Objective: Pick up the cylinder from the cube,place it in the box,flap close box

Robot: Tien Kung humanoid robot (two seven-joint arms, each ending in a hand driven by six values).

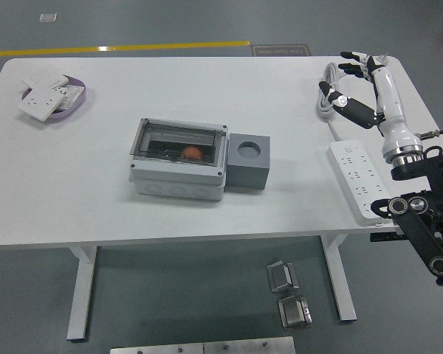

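A grey box point(179, 160) with a clear lid lying shut over it stands in the middle of the table. An orange cylinder point(193, 153) shows through the lid, inside the box. Against the box's right side sits a dark grey cube point(249, 162) with an empty round hole in its top. My right hand point(352, 81) hovers over the table's far right, well away from the box, fingers spread and holding nothing. The left arm is out of the picture.
A white power strip point(360, 179) lies at the right edge with its coiled cable point(329, 87) behind it, under my right hand. A purple dish point(72, 103) holding white socket plates point(43, 98) sits at the far left corner.
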